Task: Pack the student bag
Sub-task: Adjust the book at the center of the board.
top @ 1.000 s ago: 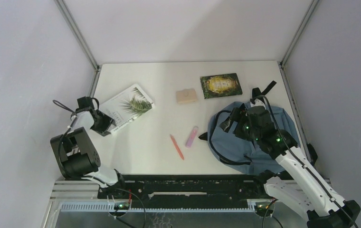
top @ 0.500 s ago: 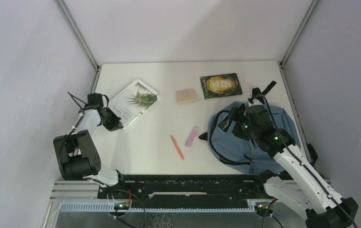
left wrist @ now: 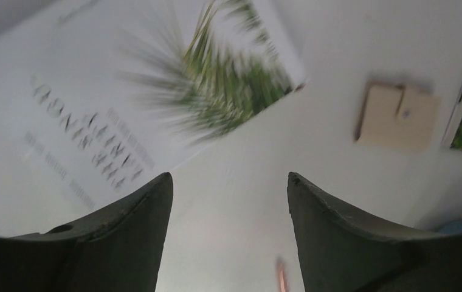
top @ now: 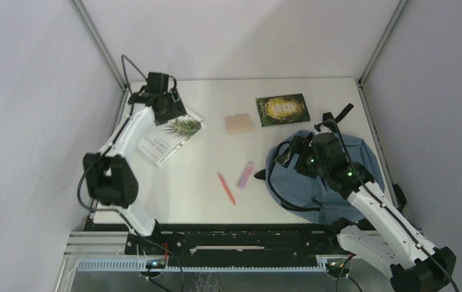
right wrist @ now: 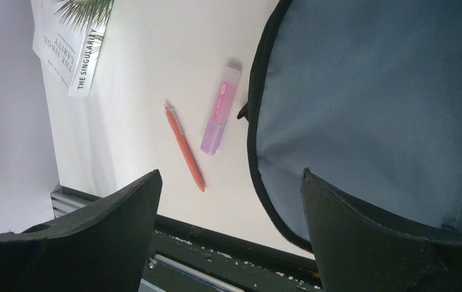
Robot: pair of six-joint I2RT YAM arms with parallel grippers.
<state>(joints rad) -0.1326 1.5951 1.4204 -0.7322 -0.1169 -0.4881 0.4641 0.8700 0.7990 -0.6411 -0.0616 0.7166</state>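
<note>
**A:** How does the left gripper [left wrist: 228, 182] stand?

**B:** Its jaws are parted wide with nothing between them. It hangs over the far left of the table [top: 216, 152], above the far corner of the white book [top: 171, 137] with the palm leaf on its cover. The wrist view is blurred, but the leaf and some grey lettering show below the fingers.

**A:** And further out from there?

**B:** A tan block [top: 239, 123] lies to the right of the white book, apart from it. A dark green book [top: 282, 109] lies just right of the block, near the far edge.

**A:** What about the right gripper [right wrist: 228, 176]?

**B:** That one is spread wide too, and empty. It hovers over the left part of the student bag [right wrist: 368, 91].

**A:** Where does the bag lie?

**B:** It lies flat on the right side of the table, with its black straps toward the far end. I cannot tell whether the zip is open.

**A:** Is anything close to it?

**B:** A pink highlighter [right wrist: 220, 110] lies just beside the bag's black-trimmed left edge. An orange pen [right wrist: 184, 148] lies left of the highlighter and apart from it. Both lie slanted on the bare white surface, between the two arms
</note>
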